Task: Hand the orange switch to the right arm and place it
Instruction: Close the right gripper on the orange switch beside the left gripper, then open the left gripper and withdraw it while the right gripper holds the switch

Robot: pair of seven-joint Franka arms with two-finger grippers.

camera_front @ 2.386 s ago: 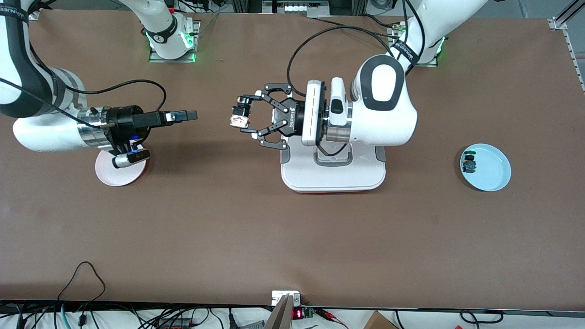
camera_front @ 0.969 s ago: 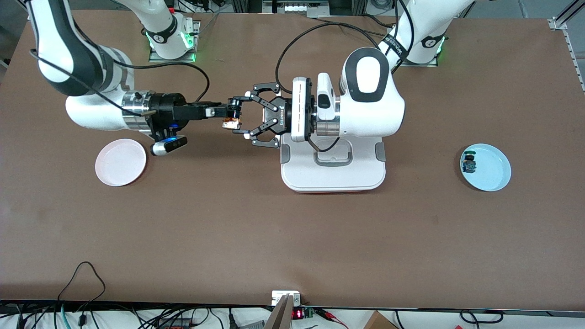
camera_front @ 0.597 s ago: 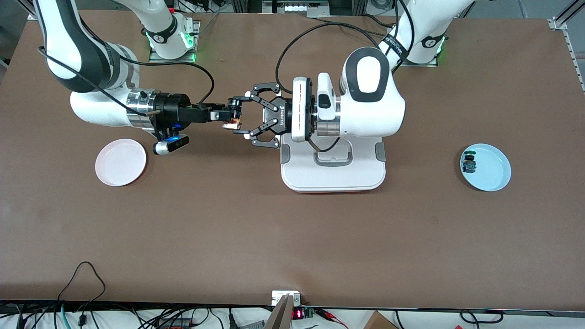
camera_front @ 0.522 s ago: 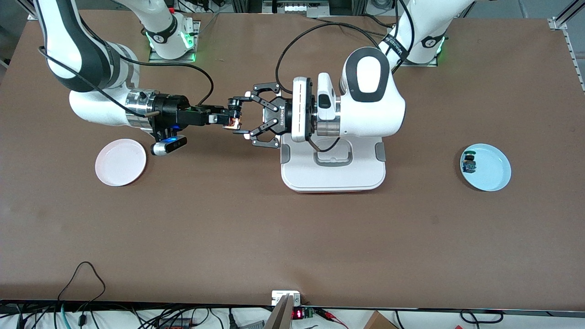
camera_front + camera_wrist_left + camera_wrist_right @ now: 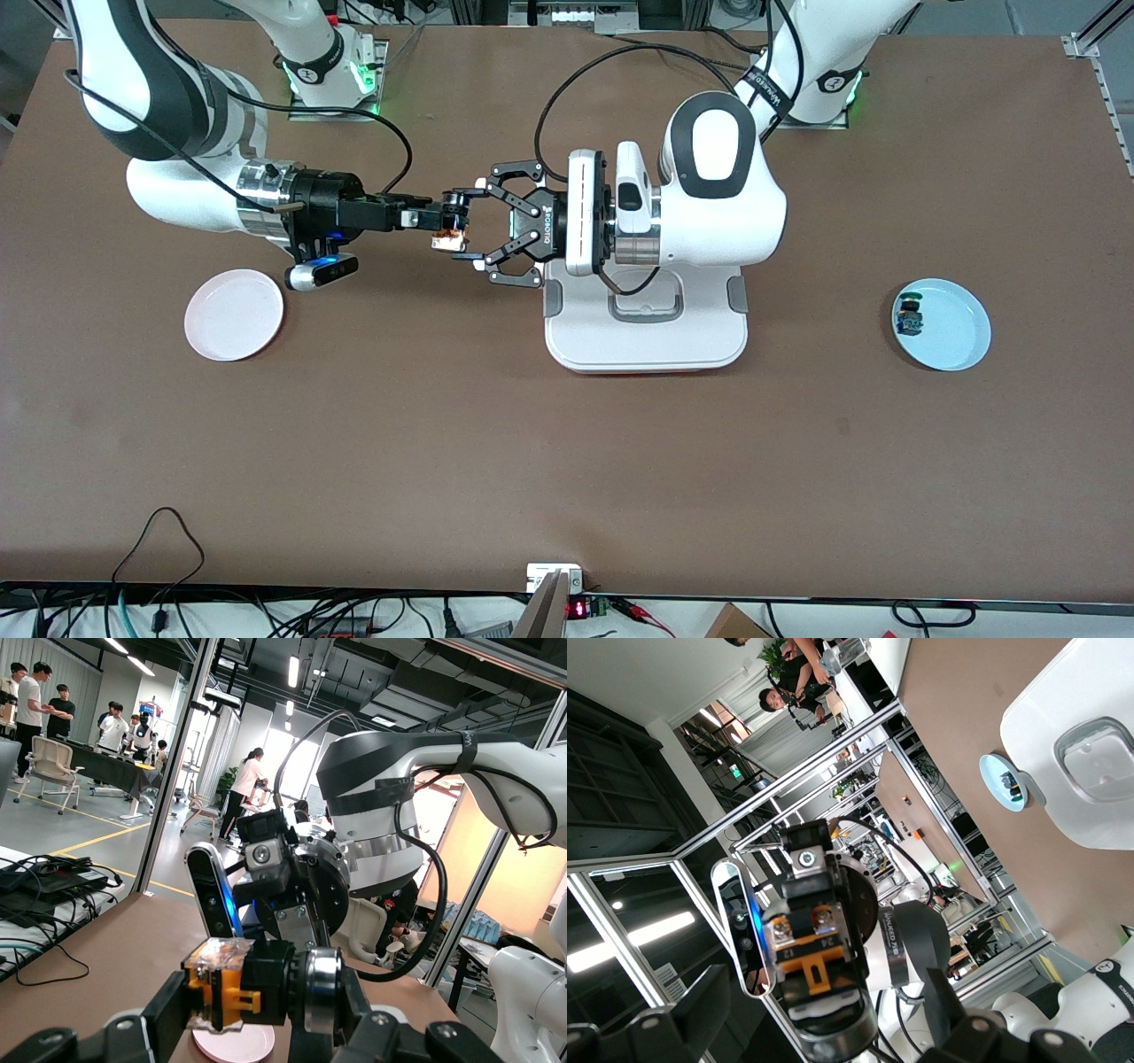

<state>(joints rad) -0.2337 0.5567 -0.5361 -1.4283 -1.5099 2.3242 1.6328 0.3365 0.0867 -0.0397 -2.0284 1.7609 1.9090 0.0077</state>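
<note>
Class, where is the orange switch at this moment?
In the front view, the orange switch is up in the air between the left gripper and the right gripper, over bare table between the pink plate and the white tray.

Both arms stretched level over the surface, left tool [image 5: 461, 232] clamped on the switch [image 5: 448, 237], right tool [image 5: 436, 218] tip to tip with it, fingers at the switch

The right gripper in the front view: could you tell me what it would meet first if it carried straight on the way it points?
The right gripper points along the table at the orange switch, held in the left gripper. It would meet that switch first; it looks already at it, though contact is unclear.
</note>
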